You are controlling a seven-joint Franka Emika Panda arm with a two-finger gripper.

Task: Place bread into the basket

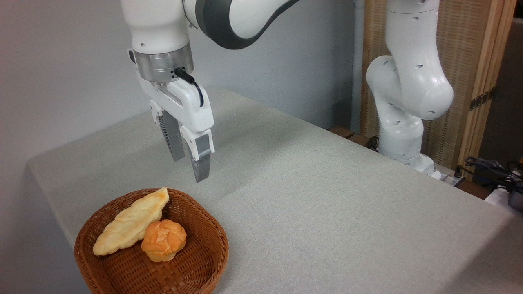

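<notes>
The long pale bread lies inside the round reddish-brown wicker basket at the lower left, its pointed end resting on the far rim, its braided top turned up. My gripper hangs above and behind the basket's far rim, open, with nothing between its fingers. It touches neither the bread nor the basket.
A small round knotted orange bun sits in the basket against the bread. The table has a grey cloth. The arm's white base stands at the back right, with cables beside it.
</notes>
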